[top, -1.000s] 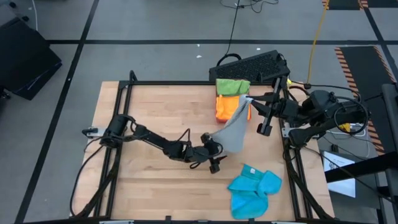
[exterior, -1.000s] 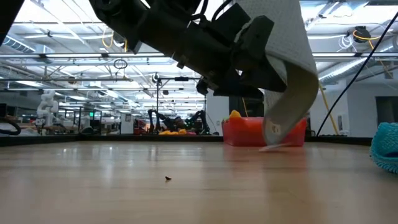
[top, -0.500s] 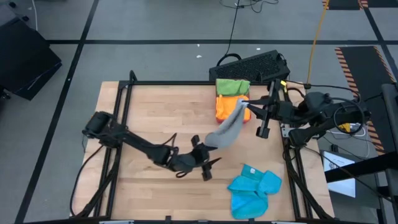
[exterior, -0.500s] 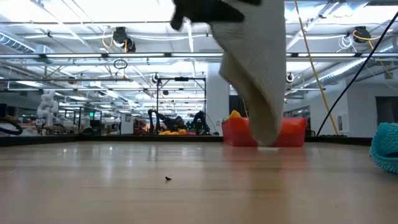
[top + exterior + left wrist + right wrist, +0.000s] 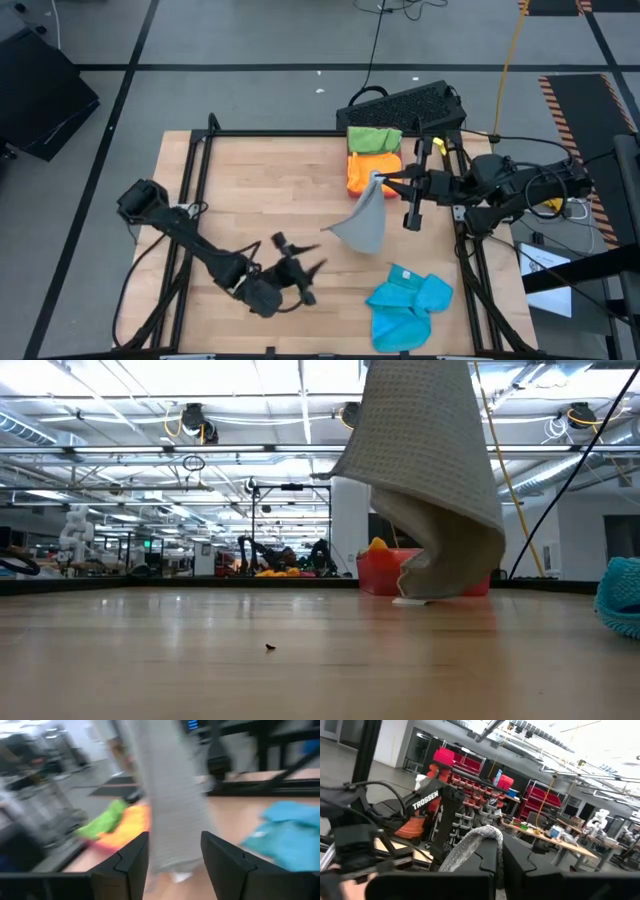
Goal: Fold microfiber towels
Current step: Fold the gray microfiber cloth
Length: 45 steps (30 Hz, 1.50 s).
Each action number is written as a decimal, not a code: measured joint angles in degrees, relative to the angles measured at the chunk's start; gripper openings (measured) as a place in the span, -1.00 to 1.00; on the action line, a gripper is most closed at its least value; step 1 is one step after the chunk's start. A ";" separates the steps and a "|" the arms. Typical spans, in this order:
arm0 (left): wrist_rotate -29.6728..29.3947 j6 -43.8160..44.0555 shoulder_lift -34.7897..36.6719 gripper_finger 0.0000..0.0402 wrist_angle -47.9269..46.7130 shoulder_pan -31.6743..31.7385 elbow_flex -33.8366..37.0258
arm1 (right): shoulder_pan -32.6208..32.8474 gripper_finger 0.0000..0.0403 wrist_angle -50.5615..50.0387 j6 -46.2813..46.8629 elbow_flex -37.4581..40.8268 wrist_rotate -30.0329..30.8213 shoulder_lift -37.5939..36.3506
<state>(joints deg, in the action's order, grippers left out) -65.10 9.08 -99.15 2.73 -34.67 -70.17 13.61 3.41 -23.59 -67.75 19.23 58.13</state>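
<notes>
Right gripper is clamped on one corner of the grey towel, with its fingers pressed together on a bunched fold of the cloth. It holds that corner up just in front of the pink-red tray, and the rest of the grey towel hangs down from it toward the table. In the low view the cloth drapes as a wide sheet whose bottom edge curls under, with its lowest part touching or almost touching the wood in front of the tray.

Left gripper is well apart from the tray, well above the table on the near-left side of the hanging grey towel. Its fingers stand apart with nothing between them, and the towel hangs beyond them, clear of both.

An orange towel lies in the tray with a bright green towel at its far end. Bright blue towels lie crumpled in a heap on the table, near the front edge and well in front of the tray.
</notes>
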 joint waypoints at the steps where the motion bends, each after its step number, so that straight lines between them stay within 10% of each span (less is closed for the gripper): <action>1: -1.60 2.19 -0.01 -0.08 -2.42 0.17 0.00 | 0.02 -0.98 0.20 0.02 0.00 -0.09 0.09; 13: 20.64 13.55 -3.85 0.25 -7.79 8.36 0.00 | 0.00 -0.98 1.08 -0.92 0.01 -0.05 0.11; 21: 23.88 13.55 -5.17 0.28 -6.17 9.16 0.04 | 0.00 -0.98 1.14 -1.52 0.02 -0.03 0.08; 37: 22.02 8.77 -5.68 -0.90 -2.69 8.24 0.04 | 0.00 -0.98 0.99 -2.40 0.02 0.01 0.08; 45: 20.51 9.68 -2.17 -0.95 -8.72 4.66 0.00 | 0.00 -0.98 -1.19 -2.13 0.02 0.10 0.08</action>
<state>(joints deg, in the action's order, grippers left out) -44.60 18.76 -101.33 -5.99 -30.01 -70.17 13.61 2.22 -25.72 -67.72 19.33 58.22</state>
